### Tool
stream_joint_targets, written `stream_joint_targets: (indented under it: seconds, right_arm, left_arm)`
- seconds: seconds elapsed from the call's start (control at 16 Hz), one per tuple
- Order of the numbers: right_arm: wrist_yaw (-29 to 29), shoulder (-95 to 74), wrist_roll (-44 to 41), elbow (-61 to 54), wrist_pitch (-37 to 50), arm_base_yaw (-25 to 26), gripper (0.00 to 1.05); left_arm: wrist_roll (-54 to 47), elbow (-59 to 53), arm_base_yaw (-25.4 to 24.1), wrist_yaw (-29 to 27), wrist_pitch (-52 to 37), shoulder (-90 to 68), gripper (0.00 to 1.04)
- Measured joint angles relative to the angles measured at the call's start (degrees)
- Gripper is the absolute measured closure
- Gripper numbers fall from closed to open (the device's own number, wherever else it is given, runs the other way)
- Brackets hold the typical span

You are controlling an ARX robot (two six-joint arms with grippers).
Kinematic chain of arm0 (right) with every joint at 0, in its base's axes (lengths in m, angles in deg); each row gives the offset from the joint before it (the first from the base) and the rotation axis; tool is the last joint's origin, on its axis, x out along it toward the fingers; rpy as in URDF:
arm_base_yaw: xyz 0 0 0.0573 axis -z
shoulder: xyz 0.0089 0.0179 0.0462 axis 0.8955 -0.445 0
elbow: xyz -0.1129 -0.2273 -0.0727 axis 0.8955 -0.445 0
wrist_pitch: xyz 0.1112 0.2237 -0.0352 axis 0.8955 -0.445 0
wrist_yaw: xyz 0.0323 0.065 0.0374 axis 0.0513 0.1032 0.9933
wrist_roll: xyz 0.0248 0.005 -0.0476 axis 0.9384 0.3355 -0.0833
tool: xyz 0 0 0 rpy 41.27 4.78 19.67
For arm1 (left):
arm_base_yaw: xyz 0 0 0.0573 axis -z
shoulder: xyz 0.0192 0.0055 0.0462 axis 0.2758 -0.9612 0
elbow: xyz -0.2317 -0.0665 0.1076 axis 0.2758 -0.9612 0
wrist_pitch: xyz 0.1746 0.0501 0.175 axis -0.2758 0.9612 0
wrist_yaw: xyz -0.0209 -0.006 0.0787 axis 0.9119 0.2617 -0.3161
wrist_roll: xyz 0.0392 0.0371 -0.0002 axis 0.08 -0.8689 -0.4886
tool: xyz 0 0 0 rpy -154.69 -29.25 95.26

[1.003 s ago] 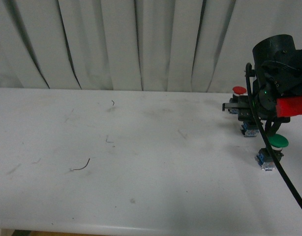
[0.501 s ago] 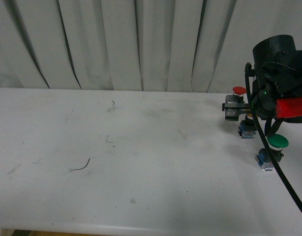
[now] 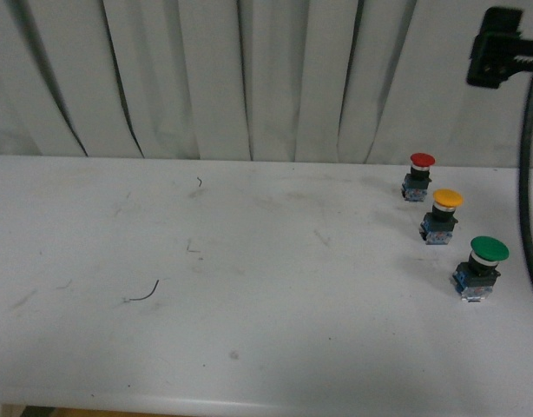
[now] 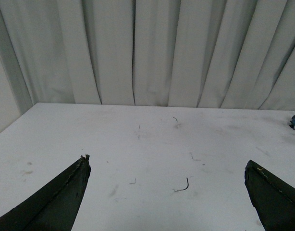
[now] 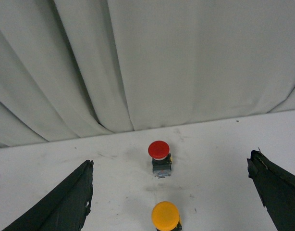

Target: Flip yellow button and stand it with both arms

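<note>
The yellow button (image 3: 444, 216) stands upright on the white table (image 3: 249, 287), cap up, at the right between the red and green buttons. It also shows in the right wrist view (image 5: 165, 216), at the picture's lower edge. My right gripper (image 5: 171, 192) is open and empty, raised high above it; only part of the right arm (image 3: 501, 56) shows at the top right of the front view. My left gripper (image 4: 169, 185) is open and empty over the table's left part, far from the button. It is out of the front view.
A red-capped button (image 3: 419, 176) (image 5: 160, 158) stands behind the yellow one. A larger green-capped button (image 3: 481, 268) stands in front of it. A black cable (image 3: 529, 217) hangs along the right edge. A small dark wire scrap (image 3: 145, 295) lies on the table. White curtains hang behind.
My right arm has let go of the yellow button and risen up and away to the top right. The yellow button now stands free, cap up.
</note>
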Motion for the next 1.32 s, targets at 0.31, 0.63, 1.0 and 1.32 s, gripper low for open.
stream_joint_targets:
  seconds: [0.31,0.63,1.0,1.32]
  right_arm:
    - [1.0,42.7,-7.3,-36.4,4.5,0.0,0.56]
    - [5.6,67.8,-8.2,-53.4,0.1,5.0,1.03]
    - [6.1,77.7,-8.2,-58.7,-5.5,4.7,1.03]
    - [6.1,84.6,-8.2,-61.7,-9.6,4.7,1.03]
  left_arm:
    - [0.0,0.0,0.0,0.0,0.0,0.0,0.07]
    - [0.0,0.0,0.0,0.0,0.0,0.0,0.07]
    - [0.0,0.0,0.0,0.0,0.0,0.0,0.07]
    - [0.0,0.0,0.0,0.0,0.0,0.0,0.07]
